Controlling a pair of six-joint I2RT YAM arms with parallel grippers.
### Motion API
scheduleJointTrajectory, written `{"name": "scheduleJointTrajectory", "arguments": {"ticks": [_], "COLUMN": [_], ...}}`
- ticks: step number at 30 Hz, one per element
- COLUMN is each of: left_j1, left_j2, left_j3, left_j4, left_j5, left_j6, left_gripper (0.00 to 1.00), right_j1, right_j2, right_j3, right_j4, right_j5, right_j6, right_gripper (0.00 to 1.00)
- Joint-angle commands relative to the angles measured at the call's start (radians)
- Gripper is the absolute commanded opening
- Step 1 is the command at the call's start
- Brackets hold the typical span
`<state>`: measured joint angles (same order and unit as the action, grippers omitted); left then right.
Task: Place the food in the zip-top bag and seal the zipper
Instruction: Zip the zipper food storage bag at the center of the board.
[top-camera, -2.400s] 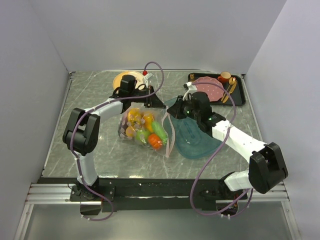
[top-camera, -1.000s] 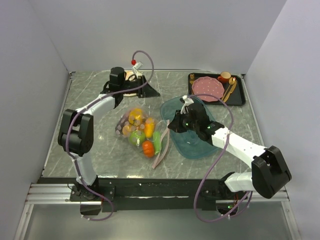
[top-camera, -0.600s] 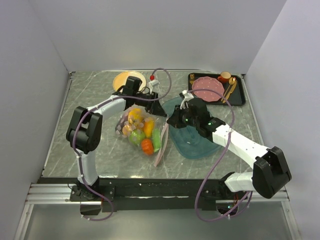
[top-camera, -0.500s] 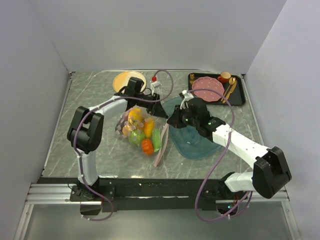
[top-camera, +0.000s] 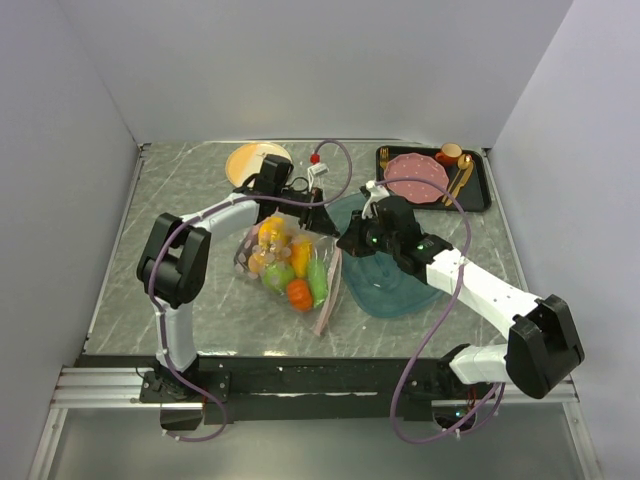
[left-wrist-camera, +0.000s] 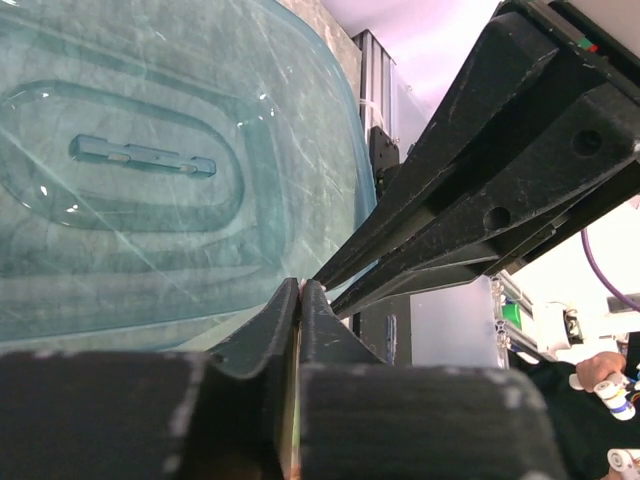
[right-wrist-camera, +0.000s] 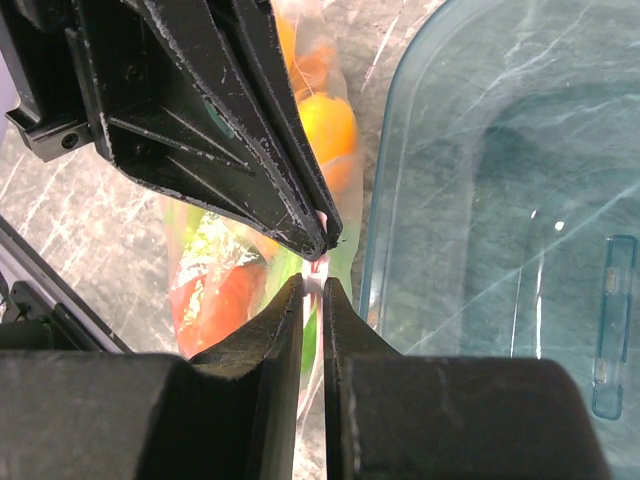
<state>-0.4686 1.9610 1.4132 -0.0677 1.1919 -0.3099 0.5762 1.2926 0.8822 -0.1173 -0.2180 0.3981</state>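
Meeting tip to tip just right of centre in the top view, the left gripper (top-camera: 327, 226) and the right gripper (top-camera: 342, 241) sit at the upper end of the zipper (top-camera: 329, 292). The zipper runs down the right edge of the zip-top bag (top-camera: 250, 258). The bag lies on the table (top-camera: 180, 200) just beside the teal tray (top-camera: 400, 285), with the food (top-camera: 288, 265) bunched inside it.

From above the finger gaps are too small to judge, but the wrist views show them. In the right wrist view its own fingers (right-wrist-camera: 290, 310) are closed on the pink zipper at mid-frame, with the left gripper's black tips pinched on it just above. In the left wrist view its fingers (left-wrist-camera: 285, 320) are pressed together at lower centre; the bag is hidden there, and only the tray shows, at upper left
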Motion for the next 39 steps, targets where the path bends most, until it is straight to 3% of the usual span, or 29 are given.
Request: {"name": "scheduleJointTrajectory", "arguments": {"ticks": [1,6,11,18,25,39], "left_j1": [0.008,0.010,0.030,0.036,0.062,0.107], "left_j2": [-0.005,-0.023,-0.054,-0.071,-0.112,-0.185], "left_j3": [-0.002,-0.013,-0.059,-0.013,-0.045,-0.085], "left_j4": [0.052,0.052,0.173,0.143,0.227,0.243], "left_j5": [-0.037,-0.101,-0.170,-0.224,-0.264,-0.380], "left_j6": [-0.001,-0.014,-0.115,-0.120,-0.193,-0.230], "left_gripper": [0.01,0.01,0.01,0.01,0.01,0.01], "right_j1": [0.008,0.007,0.008,0.008,0.017,0.031], "right_j2": [-0.046,-0.039,-0.041,-0.039,-0.041,-0.068], "right_j3": [0.037,0.034,0.011,-0.058,-0.068,-0.123], "right_j4": [0.042,0.028,0.018,0.085,0.097,0.157], "right_j5": [-0.017,0.005,-0.009,-0.076,-0.090,-0.155], "right_j6": [-0.001,-0.002,-0.007,0.033,0.042,0.093], "right_gripper": [0.00,0.00,0.00,0.00,0.00,0.00]}}
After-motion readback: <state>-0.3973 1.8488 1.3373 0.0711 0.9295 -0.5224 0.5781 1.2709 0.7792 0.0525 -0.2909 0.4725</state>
